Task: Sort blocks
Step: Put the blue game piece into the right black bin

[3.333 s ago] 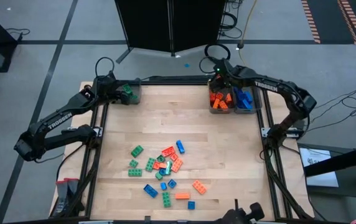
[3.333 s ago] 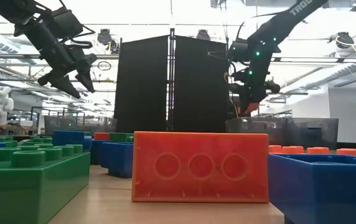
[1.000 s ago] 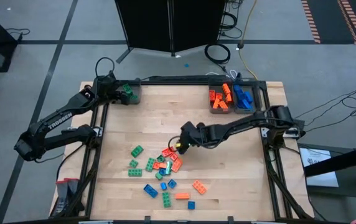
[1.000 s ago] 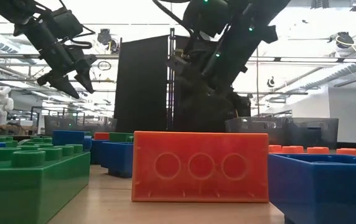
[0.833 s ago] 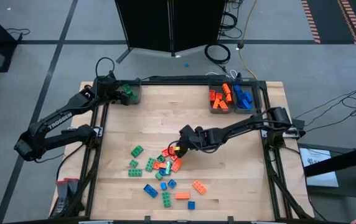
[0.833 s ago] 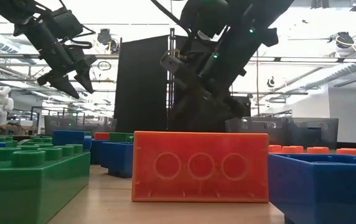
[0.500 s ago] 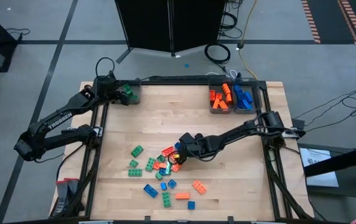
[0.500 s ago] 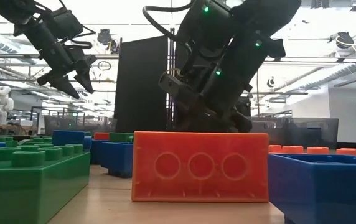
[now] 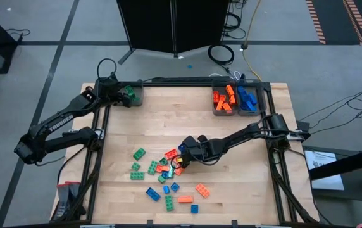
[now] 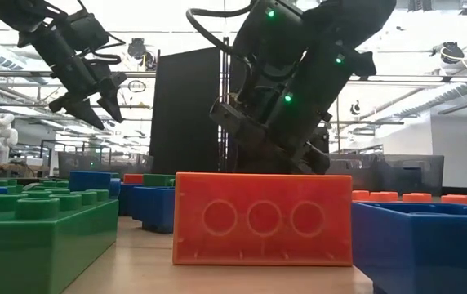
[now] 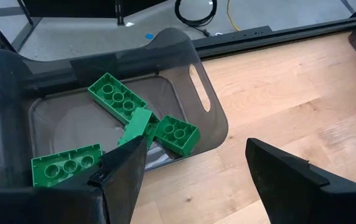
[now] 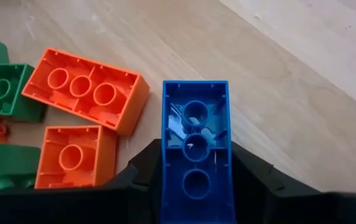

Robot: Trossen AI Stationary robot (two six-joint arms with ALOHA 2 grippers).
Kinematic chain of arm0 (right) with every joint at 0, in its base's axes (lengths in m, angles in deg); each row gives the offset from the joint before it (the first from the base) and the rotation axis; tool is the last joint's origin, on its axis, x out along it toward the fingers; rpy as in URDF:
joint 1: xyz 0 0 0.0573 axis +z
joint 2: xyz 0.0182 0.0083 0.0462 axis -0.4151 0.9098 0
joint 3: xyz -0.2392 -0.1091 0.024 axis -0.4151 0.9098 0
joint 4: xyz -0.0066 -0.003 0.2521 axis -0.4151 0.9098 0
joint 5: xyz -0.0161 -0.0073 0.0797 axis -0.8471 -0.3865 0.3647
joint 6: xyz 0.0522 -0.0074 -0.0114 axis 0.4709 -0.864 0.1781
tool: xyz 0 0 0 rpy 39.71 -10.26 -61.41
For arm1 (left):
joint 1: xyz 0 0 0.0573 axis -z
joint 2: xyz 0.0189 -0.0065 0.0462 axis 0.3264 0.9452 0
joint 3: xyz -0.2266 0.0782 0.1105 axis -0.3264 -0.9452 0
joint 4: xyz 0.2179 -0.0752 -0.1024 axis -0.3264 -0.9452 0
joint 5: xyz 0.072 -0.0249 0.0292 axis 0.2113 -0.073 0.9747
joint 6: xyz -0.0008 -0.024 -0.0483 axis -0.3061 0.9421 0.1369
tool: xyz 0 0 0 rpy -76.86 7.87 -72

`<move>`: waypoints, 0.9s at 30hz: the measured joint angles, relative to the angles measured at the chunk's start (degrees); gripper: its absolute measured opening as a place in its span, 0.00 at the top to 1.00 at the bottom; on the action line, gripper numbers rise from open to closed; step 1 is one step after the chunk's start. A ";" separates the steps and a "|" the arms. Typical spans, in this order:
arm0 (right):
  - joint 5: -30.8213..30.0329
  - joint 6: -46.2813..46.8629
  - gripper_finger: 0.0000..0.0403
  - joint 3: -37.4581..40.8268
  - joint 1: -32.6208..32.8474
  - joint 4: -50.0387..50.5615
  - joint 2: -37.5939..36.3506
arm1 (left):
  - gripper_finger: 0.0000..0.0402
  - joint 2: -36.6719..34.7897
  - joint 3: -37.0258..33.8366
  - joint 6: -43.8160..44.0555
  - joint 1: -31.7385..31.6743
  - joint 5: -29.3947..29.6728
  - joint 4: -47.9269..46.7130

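Observation:
Loose green, orange and blue blocks (image 9: 165, 174) lie in a pile on the near middle of the wooden table. My right gripper (image 9: 182, 154) is down at the pile's far right edge, shut on a blue brick (image 12: 195, 149) whose hollow underside faces up. Orange bricks (image 12: 86, 90) lie beside it. My left gripper (image 11: 196, 186) hangs open above the grey bin (image 11: 209, 124) of green bricks (image 11: 116, 96) at the table's far left corner, touching nothing. In the low view it shows high up as the left gripper (image 10: 95, 102). My right gripper pinches the blue brick's two long sides (image 12: 167, 163) between its two fingers, at the end nearer the wrist. The fingers slant down from the table's right side and run along the brick. The brick appears to lie on the table, hollow side up.
Two grey bins stand at the far right, one with orange bricks (image 9: 224, 101), one with blue bricks (image 9: 249, 101). In the low view a big orange brick (image 10: 262, 219), a green one (image 10: 37, 237) and a blue one (image 10: 425, 245) stand close to the camera and hide the pile.
My right gripper has come down and toward the table's near left, from above the bins at the far right onto the blue brick at the pile's far right edge. The blocks around it lie as before.

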 joint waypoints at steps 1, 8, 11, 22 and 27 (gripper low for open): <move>0.09 0.12 0.71 0.00 -0.02 -0.02 -0.09 | 0.31 -0.02 0.00 -0.05 0.00 0.00 0.02; 1.70 -4.04 0.71 -2.82 -0.86 3.24 -1.13 | 0.31 -0.02 0.00 -0.31 0.00 0.00 0.02; 1.21 -7.60 0.71 -6.19 -1.80 6.10 -1.43 | 0.31 -0.01 0.00 -0.30 0.00 0.00 0.04; 0.78 -25.28 0.71 -19.70 -7.75 14.28 -1.54 | 0.31 -0.02 0.00 0.02 -0.01 0.00 0.00; 0.97 -32.28 0.71 -24.85 -11.38 18.40 -1.64 | 0.31 -0.02 0.00 0.02 0.00 0.00 -0.03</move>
